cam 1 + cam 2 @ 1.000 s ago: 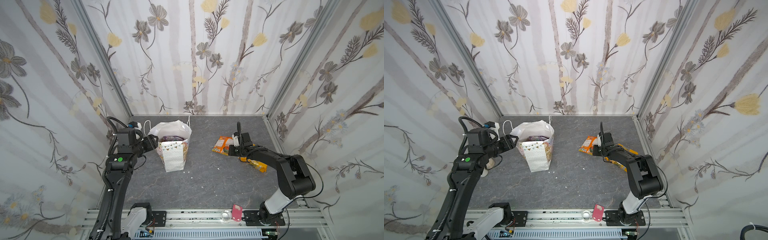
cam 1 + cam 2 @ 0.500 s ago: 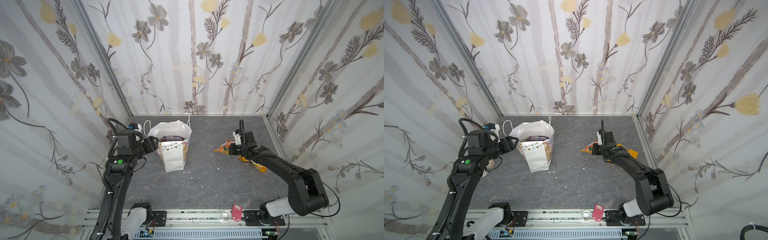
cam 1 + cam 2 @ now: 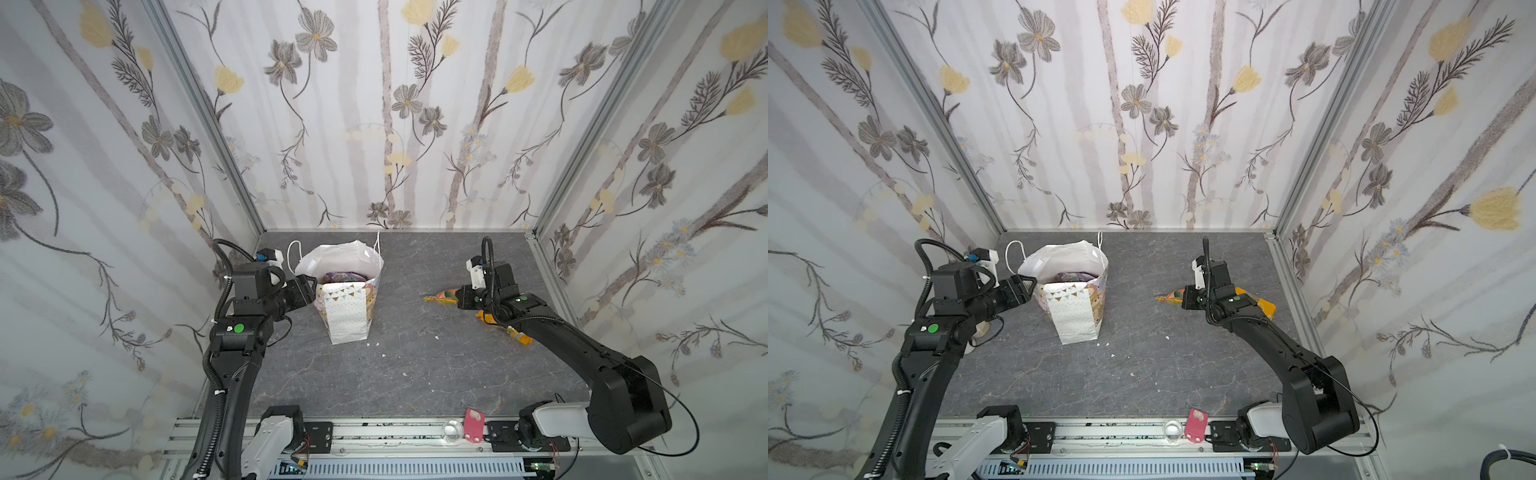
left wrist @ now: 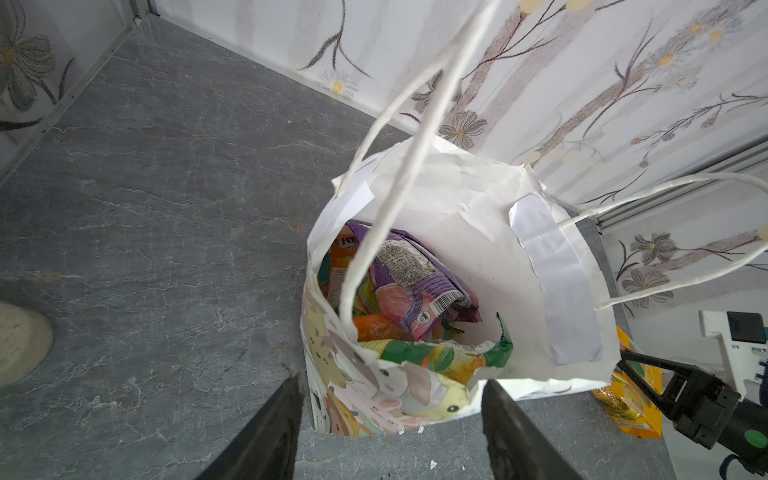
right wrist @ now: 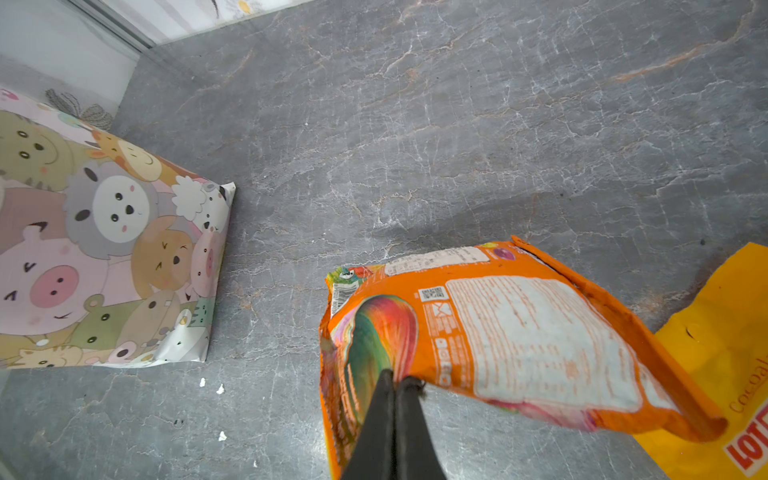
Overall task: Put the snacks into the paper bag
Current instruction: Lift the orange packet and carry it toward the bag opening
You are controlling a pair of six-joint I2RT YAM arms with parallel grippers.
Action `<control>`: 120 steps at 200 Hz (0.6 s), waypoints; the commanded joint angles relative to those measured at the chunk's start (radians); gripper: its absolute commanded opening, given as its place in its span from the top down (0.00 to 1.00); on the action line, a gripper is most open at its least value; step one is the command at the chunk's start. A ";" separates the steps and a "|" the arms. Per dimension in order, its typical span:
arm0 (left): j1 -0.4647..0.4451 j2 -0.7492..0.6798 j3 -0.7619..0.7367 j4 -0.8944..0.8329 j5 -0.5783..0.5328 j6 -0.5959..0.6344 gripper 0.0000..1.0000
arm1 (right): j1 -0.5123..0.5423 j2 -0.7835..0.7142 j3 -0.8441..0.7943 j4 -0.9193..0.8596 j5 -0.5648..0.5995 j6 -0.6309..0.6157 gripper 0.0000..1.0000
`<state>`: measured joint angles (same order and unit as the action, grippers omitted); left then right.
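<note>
The white paper bag [image 3: 347, 320] stands upright at the left middle in both top views, its mouth wide. Inside it lie a purple packet [image 4: 415, 282], an orange one [image 4: 374, 328] and a green-yellow one [image 4: 440, 353]. My left gripper [image 4: 390, 378] is open against the bag's left side [image 3: 1067, 316], with the printed wall just beyond its fingertips. My right gripper [image 5: 399, 380] is shut on the edge of an orange packet [image 5: 519, 332], which hangs off the table, seen edge-on in a top view [image 3: 440, 297]. A yellow-orange packet [image 3: 1264, 305] lies flat under my right arm.
White crumbs [image 3: 382, 355] dot the grey table in front of the bag. A pale round disc [image 3: 980, 328] lies by the left wall. A pink tag [image 3: 473, 426] and a clear cap [image 3: 452, 430] sit on the front rail. Patterned walls close three sides.
My right gripper has raised the orange packet from flat on the table, and it now hangs on edge. The right arm's base has swung. My left gripper has stayed by the bag.
</note>
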<state>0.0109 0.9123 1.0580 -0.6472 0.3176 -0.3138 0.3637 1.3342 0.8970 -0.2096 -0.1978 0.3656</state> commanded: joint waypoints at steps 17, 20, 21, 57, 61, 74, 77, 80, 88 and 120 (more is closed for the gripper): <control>0.001 -0.014 -0.004 0.018 -0.044 0.019 0.33 | 0.024 -0.029 0.015 0.060 -0.066 0.033 1.00; 0.001 -0.015 -0.005 0.018 -0.047 0.018 0.33 | 0.027 -0.029 0.016 0.065 -0.076 0.034 1.00; 0.001 -0.015 -0.004 0.020 -0.047 0.018 0.33 | 0.029 -0.029 0.016 0.068 -0.079 0.035 1.00; 0.001 -0.005 -0.011 0.024 -0.037 0.006 0.32 | 0.080 -0.062 0.058 0.084 -0.106 0.042 1.00; 0.001 -0.002 -0.013 0.027 -0.035 0.004 0.32 | 0.084 -0.067 0.063 0.085 -0.107 0.044 1.00; 0.001 0.003 -0.013 0.032 -0.034 -0.004 0.31 | 0.099 -0.080 0.080 0.098 -0.119 0.054 1.00; 0.001 0.005 -0.012 0.034 -0.031 -0.006 0.31 | 0.103 -0.082 0.083 0.101 -0.123 0.058 1.00; 0.001 0.005 -0.012 0.036 -0.030 -0.008 0.31 | 0.108 -0.086 0.086 0.109 -0.130 0.062 1.00; 0.001 0.010 -0.010 0.040 -0.029 -0.011 0.31 | 0.125 -0.092 0.096 0.120 -0.148 0.063 1.00; 0.001 0.030 -0.002 0.056 -0.029 -0.032 0.30 | 0.210 -0.111 0.163 0.113 -0.146 0.038 1.00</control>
<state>0.0109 0.9329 1.0473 -0.6373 0.2878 -0.3218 0.5320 1.2407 1.0134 -0.1589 -0.3172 0.4149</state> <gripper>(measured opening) 0.694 0.050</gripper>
